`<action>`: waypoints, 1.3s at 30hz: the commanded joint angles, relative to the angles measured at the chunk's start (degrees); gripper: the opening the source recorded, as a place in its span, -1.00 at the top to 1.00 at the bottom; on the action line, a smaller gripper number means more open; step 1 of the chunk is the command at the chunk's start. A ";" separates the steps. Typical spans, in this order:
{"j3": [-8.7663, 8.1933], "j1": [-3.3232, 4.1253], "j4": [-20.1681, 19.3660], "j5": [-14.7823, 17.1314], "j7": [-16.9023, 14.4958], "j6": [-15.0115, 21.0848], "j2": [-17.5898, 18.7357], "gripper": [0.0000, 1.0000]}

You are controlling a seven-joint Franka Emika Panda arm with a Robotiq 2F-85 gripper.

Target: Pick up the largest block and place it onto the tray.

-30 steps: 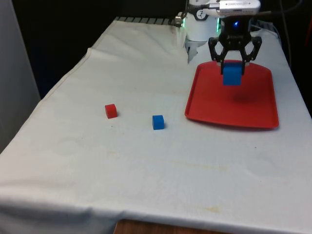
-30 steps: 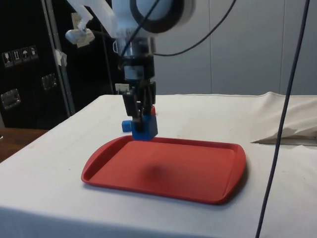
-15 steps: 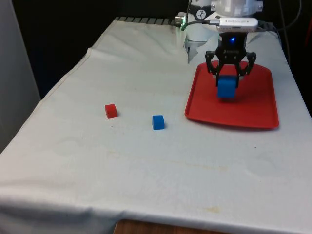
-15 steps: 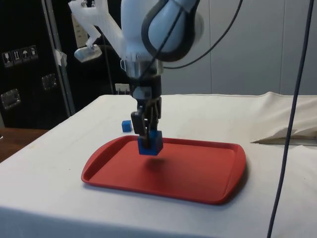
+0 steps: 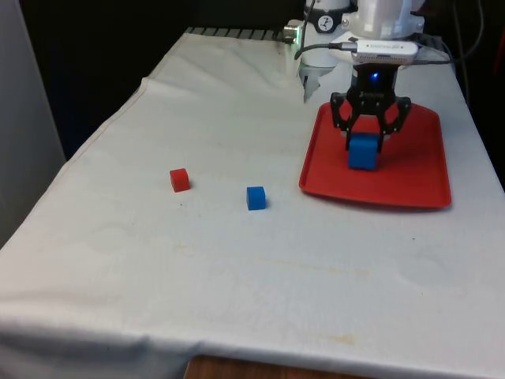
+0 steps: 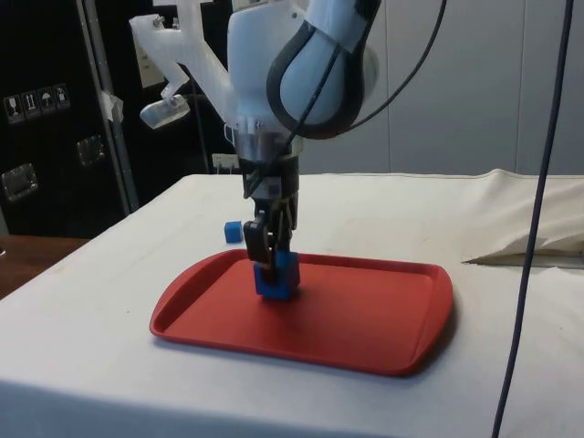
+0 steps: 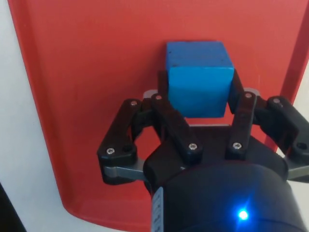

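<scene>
So the gripper [image 5: 365,140] is down over the red tray [image 5: 418,178], jaws clamped on the big blue block [image 5: 363,151]. From the side, the block [image 6: 276,277] looks like it's sitting right on the tray [image 6: 365,319] floor, a bit toward the tray's half away from the robot. The wrist view backs that up: block [image 7: 199,77] pinched between the two fingers [image 7: 166,113], red tray [image 7: 87,72] all around it. Off the tray on the white cloth [image 5: 197,260] there's a small blue cube [image 5: 256,197] near the tray's edge, and a small red cube [image 5: 180,179] farther out past it.
</scene>
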 commanded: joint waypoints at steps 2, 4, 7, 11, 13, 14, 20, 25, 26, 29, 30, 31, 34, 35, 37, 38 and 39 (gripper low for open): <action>0.52 -0.23 -0.06 0.63 -0.11 1.15 0.34 0.64; 0.57 -0.23 -0.06 0.63 -0.11 1.32 0.52 0.25; 0.57 -0.23 0.00 0.63 -0.11 1.43 0.57 -0.15; 0.63 -0.23 0.00 0.63 -0.11 1.55 0.69 -0.99; 0.63 -0.23 0.00 0.63 -0.11 1.55 0.69 -1.00; 0.11 0.00 0.06 0.00 0.11 0.92 0.69 -1.00; -0.06 0.11 -0.06 -0.11 0.23 1.09 -0.06 -1.00; -0.80 0.40 -0.17 -0.97 0.46 0.52 -1.49 -1.00; -1.09 0.46 -0.29 -1.38 0.57 0.06 -2.35 -1.00; -1.32 0.46 -0.29 -1.95 0.69 -0.63 -3.61 -1.00; -0.46 -0.06 -0.17 -0.86 -0.11 -0.40 -3.67 -1.00; -1.43 0.40 -0.29 -2.23 0.74 -1.03 -4.13 -1.00; -1.66 0.23 -0.23 -2.98 0.92 -2.23 -6.02 -1.00; -1.72 0.23 -0.23 -3.21 0.92 -2.46 -6.42 -1.00; -1.78 0.11 -0.17 -3.67 1.03 -3.04 -7.28 -1.00; -0.97 -0.23 -0.17 -2.23 0.06 -2.64 -7.05 -1.00; -1.78 0.11 -0.11 -3.90 1.09 -3.38 -7.79 -1.00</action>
